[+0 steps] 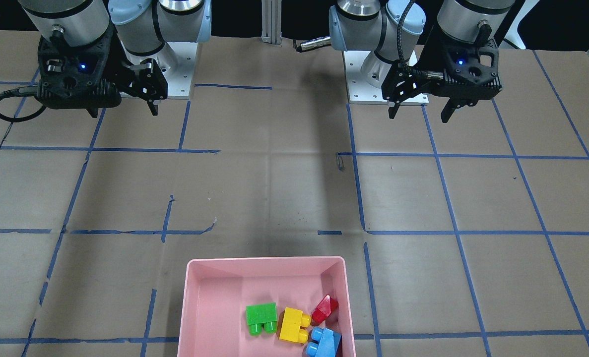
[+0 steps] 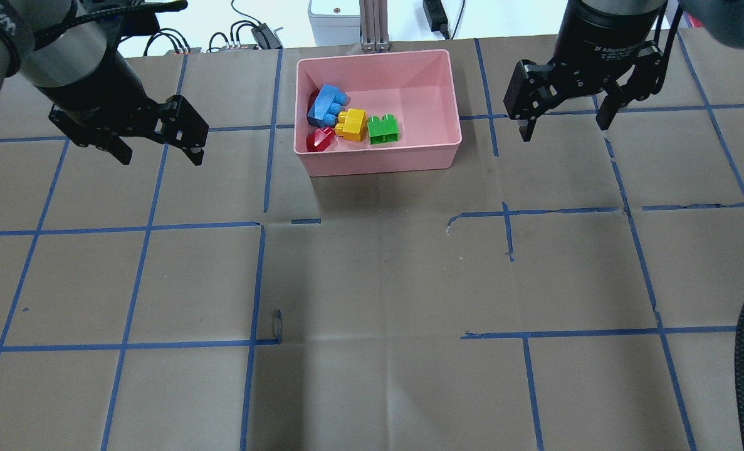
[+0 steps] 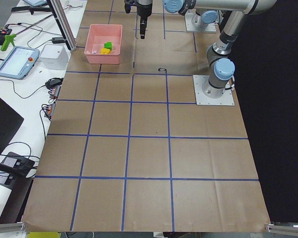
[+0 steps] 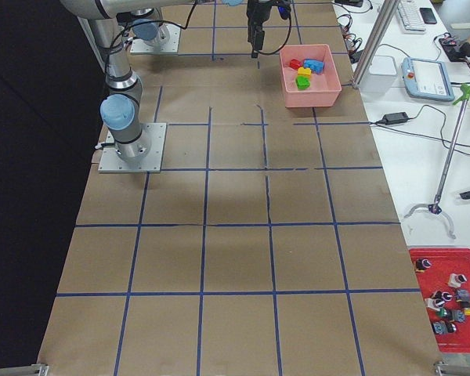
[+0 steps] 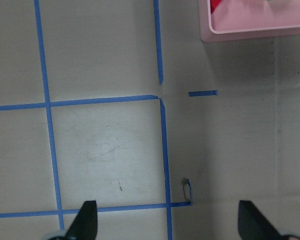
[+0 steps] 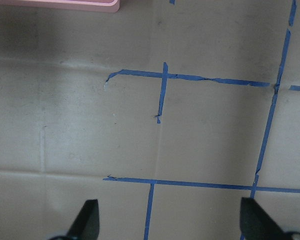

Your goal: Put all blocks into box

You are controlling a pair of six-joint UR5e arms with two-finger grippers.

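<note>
We inspect the taped paper surface (image 2: 372,282). The pink box (image 2: 378,161) stands on its far side from the robot's bases. The left gripper (image 2: 160,160) and right gripper (image 2: 564,130) hang to either side, well apart from the box, with fingers spread and holding nothing. Inside the box lie the light blue brick (image 2: 326,105), yellow brick (image 2: 351,123), green brick (image 2: 383,129) and small red brick (image 2: 319,139), clustered close together. All four are accounted for, and we judge the task complete.
</note>
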